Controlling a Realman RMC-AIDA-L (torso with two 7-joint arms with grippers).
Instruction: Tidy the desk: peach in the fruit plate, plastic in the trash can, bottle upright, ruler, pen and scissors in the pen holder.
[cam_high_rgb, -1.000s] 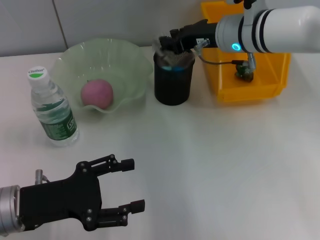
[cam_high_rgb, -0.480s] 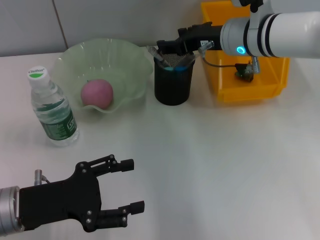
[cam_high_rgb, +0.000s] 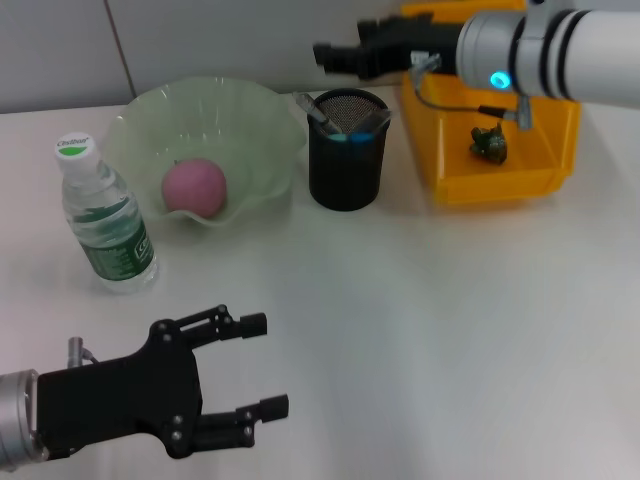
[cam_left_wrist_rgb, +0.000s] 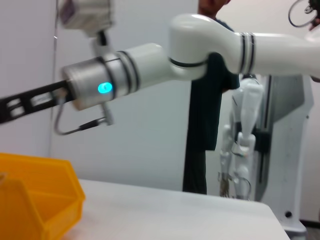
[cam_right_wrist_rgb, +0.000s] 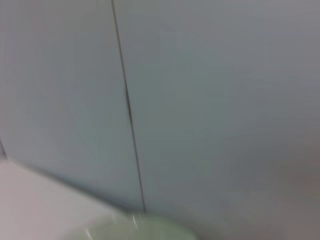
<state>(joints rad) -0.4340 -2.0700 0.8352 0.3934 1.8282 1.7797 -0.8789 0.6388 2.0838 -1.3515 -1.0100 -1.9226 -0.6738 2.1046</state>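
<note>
The pink peach (cam_high_rgb: 194, 187) lies in the pale green fruit plate (cam_high_rgb: 205, 92). To its left the clear bottle (cam_high_rgb: 105, 220) stands upright with its green-and-white cap on. The black mesh pen holder (cam_high_rgb: 346, 165) holds a grey pen (cam_high_rgb: 312, 108) and something blue; ruler and scissors cannot be told apart inside it. A crumpled green plastic (cam_high_rgb: 489, 143) sits in the yellow trash can (cam_high_rgb: 500, 180). My right gripper (cam_high_rgb: 345, 45) hovers open above and behind the holder, holding nothing. At the near left, low over the table, my left gripper (cam_high_rgb: 260, 366) is open and empty.
The grey wall runs close behind the plate and the bin. The left wrist view shows my right arm (cam_left_wrist_rgb: 150, 60) above a corner of the yellow bin (cam_left_wrist_rgb: 40, 200). The plate's rim (cam_right_wrist_rgb: 150, 227) shows in the right wrist view.
My right gripper has risen from the pen holder's rim. A grey pen tip now shows at the holder's edge. The left arm stayed put.
</note>
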